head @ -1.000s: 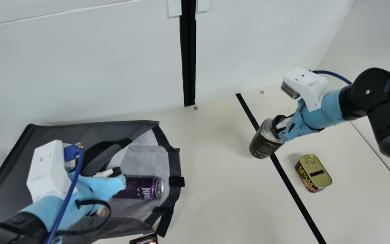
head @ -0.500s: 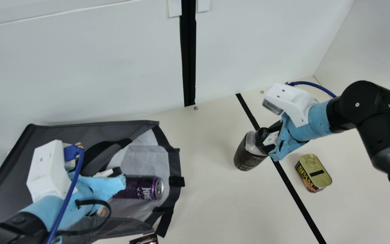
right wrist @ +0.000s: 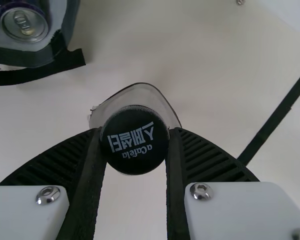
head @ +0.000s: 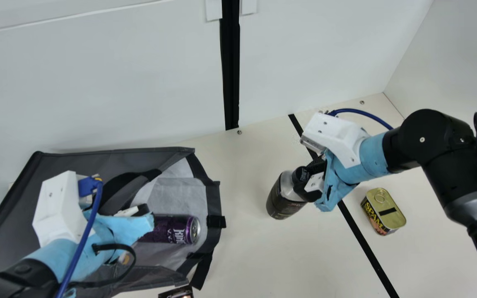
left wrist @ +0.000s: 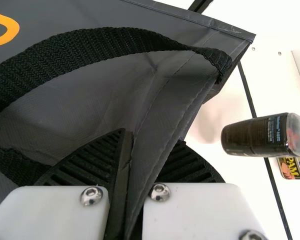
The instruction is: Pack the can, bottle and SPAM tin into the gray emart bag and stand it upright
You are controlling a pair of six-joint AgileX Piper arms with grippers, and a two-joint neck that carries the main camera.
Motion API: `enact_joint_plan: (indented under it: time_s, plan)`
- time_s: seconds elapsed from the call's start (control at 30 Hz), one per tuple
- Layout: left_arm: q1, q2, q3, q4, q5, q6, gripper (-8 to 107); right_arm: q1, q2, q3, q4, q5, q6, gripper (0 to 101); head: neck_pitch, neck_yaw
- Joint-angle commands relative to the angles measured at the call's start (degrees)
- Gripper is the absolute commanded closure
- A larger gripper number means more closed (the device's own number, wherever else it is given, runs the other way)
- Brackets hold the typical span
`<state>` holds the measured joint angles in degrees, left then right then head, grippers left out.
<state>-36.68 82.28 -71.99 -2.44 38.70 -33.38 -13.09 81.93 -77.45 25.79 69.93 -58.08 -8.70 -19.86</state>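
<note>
Bottle (head: 279,203) clasped, can (head: 166,229) bagged

Right gripper (head: 306,179) clenched on bottle's cap. Left gripper (head: 143,210) pinching fabric of gray emart bag (head: 81,160), bottle's nine o'clock; can inside, near mouth. SPAM tin (head: 384,212) on table (head: 251,260), bottle's three o'clock.

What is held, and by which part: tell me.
The right end effector holds the bottle by its black cap; the left end effector holds the gray bag by a fabric edge.

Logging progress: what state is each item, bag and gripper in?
Gray fabric bag: lying, mouth open.
Purple metal can: on its side, inside.
Dark plastic bottle: capped, held.
Gold-lidded SPAM tin: unopened, outside.
Left gripper: shut on bag.
Right gripper: shut on bottle.
</note>
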Motion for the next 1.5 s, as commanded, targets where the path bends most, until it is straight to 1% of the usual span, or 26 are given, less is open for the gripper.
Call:
enact_joint_plan:
  time_s: [0.0,0.3,0.6,0.93,1.3,1.47]
  plan:
    - [0.0,0.0,0.0,0.0,0.0,0.0,107,0.5,-0.2,0.3,0.1,0.0,-0.2,101,-1.3,-0.1]
    - [0.0,0.0,0.0,0.0,0.0,0.0,107,1.9,-1.0,1.7,1.4,0.0,-1.8,101,-1.3,-0.1]
    - [0.0,0.0,0.0,0.0,0.0,0.0,107,4.6,-2.1,2.8,3.3,0.0,-1.4,101,-1.3,-0.1]
    - [0.0,0.0,0.0,0.0,0.0,0.0,107,8.8,-3.6,2.8,7.3,0.0,2.8,101,-1.3,-0.1]
    - [0.0,0.0,0.0,0.0,0.0,0.0,107,13.3,-4.6,-0.4,11.3,0.0,10.4,101,-1.3,-0.1]
    - [0.0,0.0,0.0,0.0,0.0,0.0,107,14.1,-4.4,-1.7,12.9,0.0,12.6,101,-1.3,-0.1]
